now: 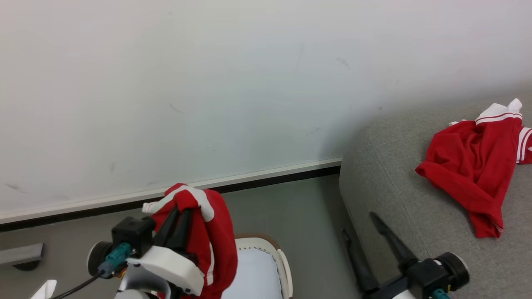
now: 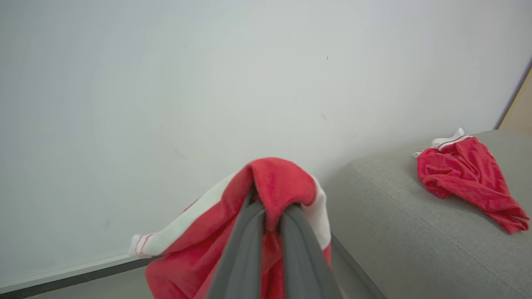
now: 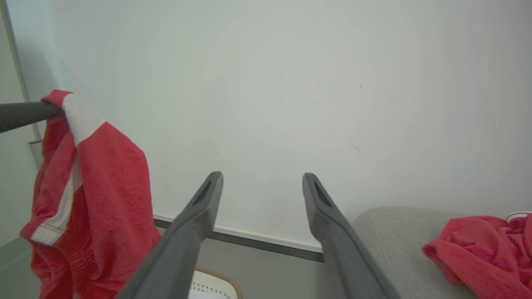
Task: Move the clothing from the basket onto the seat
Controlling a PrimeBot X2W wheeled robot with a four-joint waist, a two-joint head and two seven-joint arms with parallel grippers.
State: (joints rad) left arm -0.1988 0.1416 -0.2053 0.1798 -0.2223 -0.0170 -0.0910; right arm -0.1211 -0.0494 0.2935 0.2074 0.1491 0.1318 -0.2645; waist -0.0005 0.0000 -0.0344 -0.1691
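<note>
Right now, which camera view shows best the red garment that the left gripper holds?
The right wrist view: the red garment hangs there side-on, almost whole. In the head view it drapes over the left gripper, which hides part of it. In the left wrist view the bottom edge cuts it off.

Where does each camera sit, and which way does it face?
Head view: from the head, forward and down at white wall and light grey fabric sofa; left tool shut on a white-trimmed bright red garment, right tool open.
Left wrist view: along the left tool's fingers, toward wall and sofa.
Right wrist view: along the right tool's fingers, toward the wall.
Shared: all see another red garment on the sofa.
</note>
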